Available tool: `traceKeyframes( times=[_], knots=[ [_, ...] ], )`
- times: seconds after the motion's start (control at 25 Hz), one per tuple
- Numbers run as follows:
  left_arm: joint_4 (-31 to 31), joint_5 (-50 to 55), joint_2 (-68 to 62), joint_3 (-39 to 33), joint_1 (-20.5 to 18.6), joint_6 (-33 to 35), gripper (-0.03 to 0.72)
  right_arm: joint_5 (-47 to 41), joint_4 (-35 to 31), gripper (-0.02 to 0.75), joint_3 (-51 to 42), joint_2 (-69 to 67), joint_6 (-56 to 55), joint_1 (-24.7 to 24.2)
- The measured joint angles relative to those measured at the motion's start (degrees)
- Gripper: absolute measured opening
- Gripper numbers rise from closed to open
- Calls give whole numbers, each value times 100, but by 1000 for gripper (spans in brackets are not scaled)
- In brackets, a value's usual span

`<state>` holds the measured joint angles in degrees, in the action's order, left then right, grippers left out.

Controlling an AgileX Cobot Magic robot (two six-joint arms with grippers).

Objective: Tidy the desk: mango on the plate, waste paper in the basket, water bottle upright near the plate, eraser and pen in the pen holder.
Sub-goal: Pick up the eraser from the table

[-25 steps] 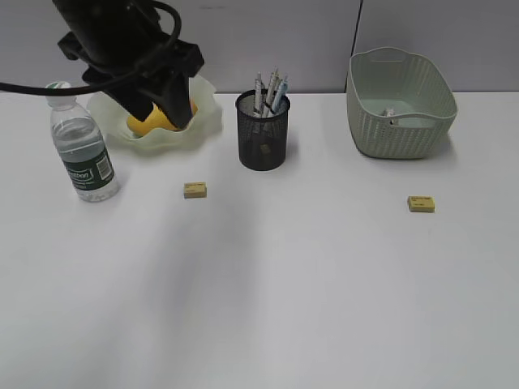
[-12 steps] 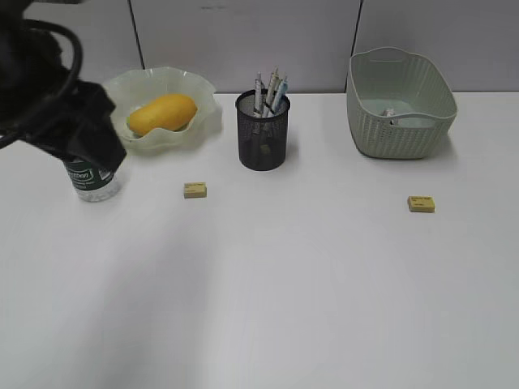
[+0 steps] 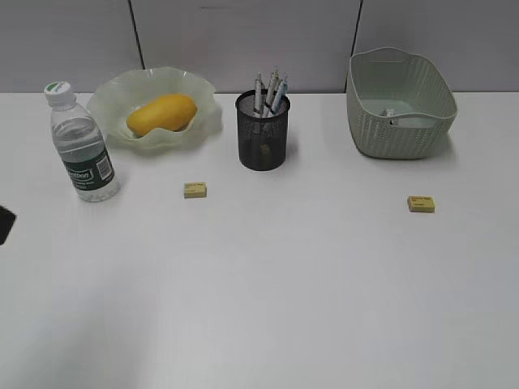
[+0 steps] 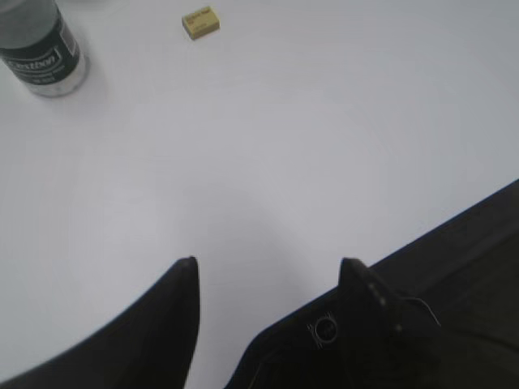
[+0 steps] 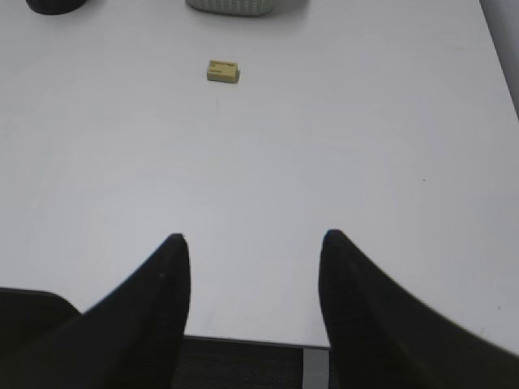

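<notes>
The yellow mango [image 3: 162, 113] lies in the wavy-rimmed green plate [image 3: 204, 121] at the back left. The water bottle [image 3: 81, 146] stands upright just left of the plate; its base shows in the left wrist view [image 4: 39, 50]. The black mesh pen holder [image 3: 263, 134] holds several pens. One yellow eraser [image 3: 195, 190] lies in front of the plate and shows in the left wrist view [image 4: 200, 22]. A second eraser [image 3: 421, 203] lies at the right and shows in the right wrist view [image 5: 223, 71]. White paper shows inside the basket [image 3: 401, 126]. My left gripper [image 4: 268, 263] and right gripper [image 5: 251, 237] are open and empty.
The desk [image 3: 292, 292] runs white and flat to the front. Its near edge shows in the right wrist view [image 5: 243, 340]. A dark arm part [image 3: 5, 224] sits at the left edge of the exterior view. A grey wall stands behind the desk.
My left arm has pulled back from over the plate, down and to the left, almost out of the exterior view. The mango stays in the plate and the bottle stays upright.
</notes>
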<state>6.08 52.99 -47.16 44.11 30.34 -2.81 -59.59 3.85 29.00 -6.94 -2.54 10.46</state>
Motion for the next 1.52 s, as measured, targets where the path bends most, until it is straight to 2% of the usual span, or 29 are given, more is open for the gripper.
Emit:
traceKeyframes(
  times=[0.36,0.64,1.12,1.52],
  knots=[
    [-191,20,2168,-655,0,-10,414,0,0,415,0,0,0,0],
    [-320,242,3156,-1066,0,-39,414,0,0,415,0,0,0,0],
    [-392,745,3274,-1384,0,-46,414,0,0,415,0,0,0,-4],
    [-348,751,3274,-1390,0,130,417,0,0,415,0,0,0,-17]
  ],
)
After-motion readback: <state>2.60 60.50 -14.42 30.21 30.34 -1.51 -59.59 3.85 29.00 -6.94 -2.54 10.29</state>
